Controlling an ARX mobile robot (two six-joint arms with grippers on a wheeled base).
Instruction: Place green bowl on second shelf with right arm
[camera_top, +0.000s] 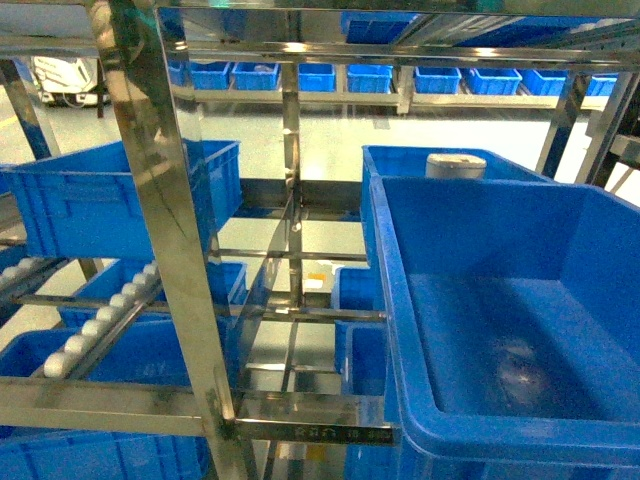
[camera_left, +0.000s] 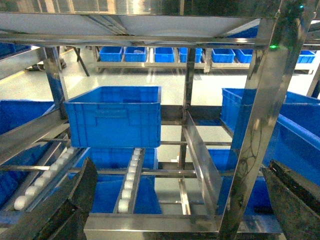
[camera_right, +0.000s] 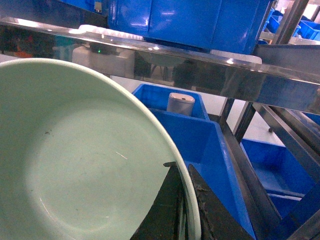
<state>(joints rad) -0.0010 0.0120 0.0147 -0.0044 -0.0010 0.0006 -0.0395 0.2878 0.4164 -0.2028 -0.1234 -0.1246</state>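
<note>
The pale mint-green bowl (camera_right: 75, 165) fills the left of the right wrist view, its hollow facing the camera. My right gripper (camera_right: 184, 200) is shut on the bowl's rim, one dark finger inside the wall and one outside. Bowl and gripper hang below a steel shelf rail (camera_right: 200, 70) and above a blue crate (camera_right: 210, 150). In the left wrist view my left gripper (camera_left: 175, 200) is open, its dark fingers (camera_left: 70, 200) at the frame's lower corners with nothing between them, facing the steel rack (camera_left: 150, 225). The head view shows neither gripper nor the bowl.
A steel post (camera_top: 175, 230) stands close in front of the head camera. A large blue crate (camera_top: 520, 330) sits on the right, a white cylindrical container (camera_top: 456, 165) behind it. Another crate (camera_top: 90, 200) rests on the left shelf beside roller tracks (camera_top: 100, 320).
</note>
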